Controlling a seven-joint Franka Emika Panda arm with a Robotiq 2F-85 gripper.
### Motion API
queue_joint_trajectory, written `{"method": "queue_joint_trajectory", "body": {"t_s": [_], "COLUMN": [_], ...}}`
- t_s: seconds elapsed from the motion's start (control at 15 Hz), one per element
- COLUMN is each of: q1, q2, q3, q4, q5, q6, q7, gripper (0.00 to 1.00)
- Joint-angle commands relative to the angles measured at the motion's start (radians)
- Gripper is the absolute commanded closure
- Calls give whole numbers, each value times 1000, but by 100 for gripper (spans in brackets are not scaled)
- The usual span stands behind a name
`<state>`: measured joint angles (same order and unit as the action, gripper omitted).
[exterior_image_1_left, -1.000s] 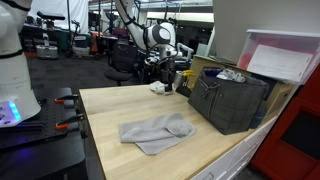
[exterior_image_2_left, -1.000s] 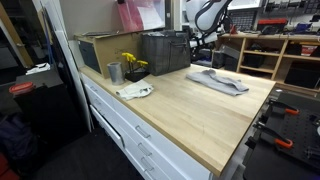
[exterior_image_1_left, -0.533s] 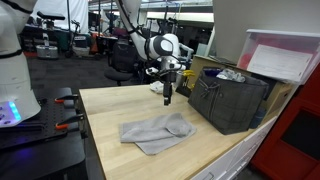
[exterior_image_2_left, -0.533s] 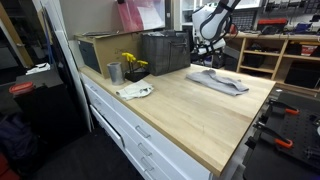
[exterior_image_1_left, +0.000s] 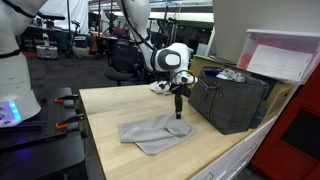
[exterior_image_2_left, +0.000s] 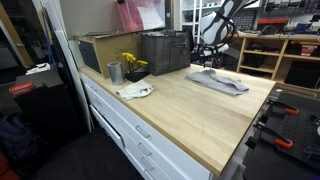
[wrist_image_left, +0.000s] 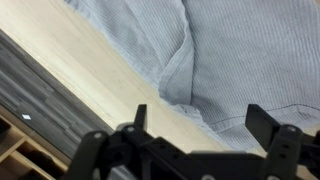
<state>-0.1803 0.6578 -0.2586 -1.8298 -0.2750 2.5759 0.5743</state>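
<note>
- Grey cloth (exterior_image_1_left: 155, 131) lies flat on the wooden tabletop (exterior_image_1_left: 110, 110), out toward the middle of the bench and just beside the dark crate (exterior_image_1_left: 228, 100).
- In an exterior view the cloth's long axis runs left to right across the picture. Its narrower, bunched end points toward the crate and its broader end points to the open bench.
- In the other exterior view the cloth (exterior_image_2_left: 218, 81) again stretches crosswise, lying near the bench's far corner.
- The gripper (exterior_image_1_left: 179, 113) hangs fingers-down over the crate-side end of the cloth, with its jaws spread wide and nothing between them.
- In the wrist view the gripper (wrist_image_left: 200, 118) straddles the cloth (wrist_image_left: 240, 50) close to its hem. A raised fold runs away from the fingers, and bare tabletop (wrist_image_left: 90, 80) shows alongside.
- The fingertips do not touch the fabric; they are above it.
- The cloth looks ribbed, possibly a towel or a garment, but the view is too soft to be sure.
</note>
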Motion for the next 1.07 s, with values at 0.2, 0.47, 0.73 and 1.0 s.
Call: {"method": "queue_joint_trajectory", "body": {"t_s": [0.2,0.47,0.73,1.0], "q1": [-95,-178,-219,-214], "q2": [98,152,205,227], "q3": [35,120,159,138], "q4": [154,225,296,354], "q5": [66,114,134,125], "q6": [-8,-33,-94,-150], "q7": [-486,-752,-906,-925], "gripper": [0,1,37,69]}}
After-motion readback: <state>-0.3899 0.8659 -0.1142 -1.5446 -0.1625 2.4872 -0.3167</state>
